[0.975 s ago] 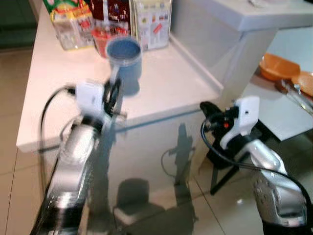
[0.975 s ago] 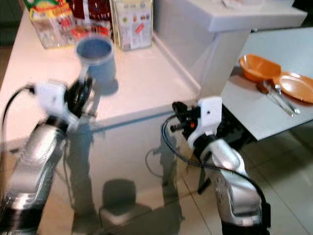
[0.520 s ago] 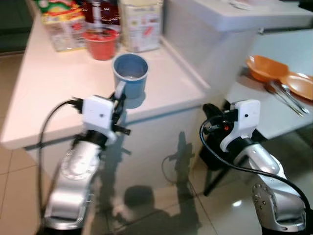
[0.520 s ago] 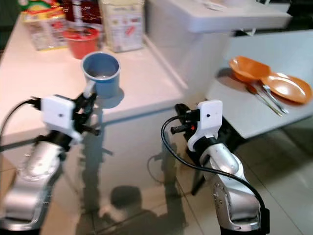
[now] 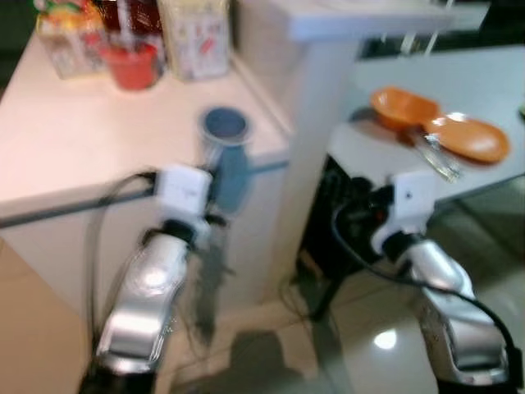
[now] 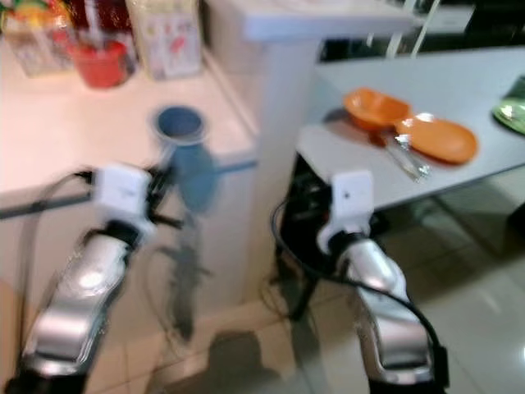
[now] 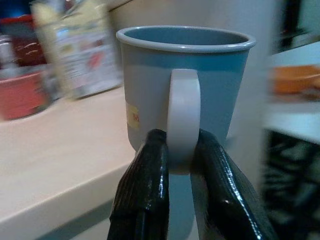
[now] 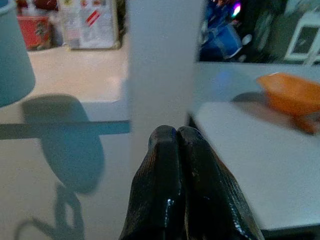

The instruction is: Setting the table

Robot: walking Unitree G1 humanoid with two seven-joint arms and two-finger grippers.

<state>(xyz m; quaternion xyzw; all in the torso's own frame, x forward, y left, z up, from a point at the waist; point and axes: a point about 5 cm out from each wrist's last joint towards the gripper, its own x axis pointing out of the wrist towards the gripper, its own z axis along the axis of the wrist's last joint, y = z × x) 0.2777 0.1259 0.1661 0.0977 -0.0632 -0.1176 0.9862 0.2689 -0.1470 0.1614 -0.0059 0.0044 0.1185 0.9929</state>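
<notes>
Left gripper (image 7: 181, 150) pinches the white handle of the blue mug (image 7: 185, 90) — held upright off the counter's (image 5: 74, 139) edge. Right gripper (image 8: 177, 142), fingers pressed together, empty; orange bowl (image 6: 375, 108) at two o'clock on the grey table (image 6: 459, 98).

A white counter (image 5: 74, 148) carries a red cup (image 5: 131, 64) with food packets (image 5: 193, 37) beside it at the back. A white pillar (image 5: 308, 98) stands at the counter's end. Below lies a glossy tiled floor (image 5: 361, 328), blurred throughout.
</notes>
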